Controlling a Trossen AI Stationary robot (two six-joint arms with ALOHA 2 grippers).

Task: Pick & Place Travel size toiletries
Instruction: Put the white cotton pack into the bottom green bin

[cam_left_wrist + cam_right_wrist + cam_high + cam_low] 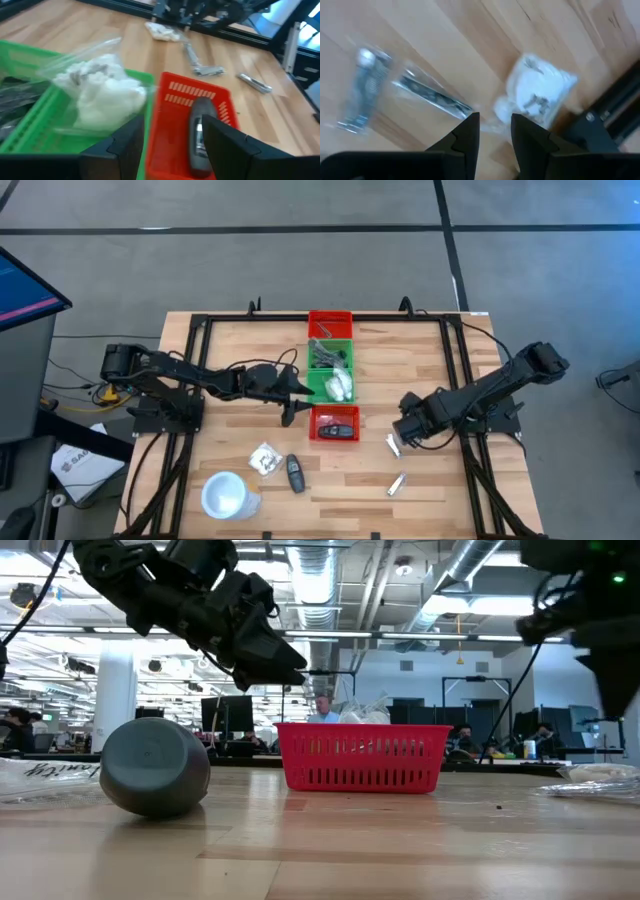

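Note:
My left gripper (291,396) hangs open and holds nothing over the seam between the green bin (330,372) and the near red bin (335,424); its wrist view shows a clear packet with white (102,95) in the green bin and a black oblong piece (199,136) in the red one. My right gripper (398,436) is open above the table, over a clear packet (540,95) and a slim silver tube (432,98). Another packet (265,458), a black piece (295,474) and a silver tube (397,483) lie on the table.
A white cup (228,495) sits near the table's near-left corner. A second red bin (330,323) stands at the far end of the bin row. A black frame rail (455,350) borders the table.

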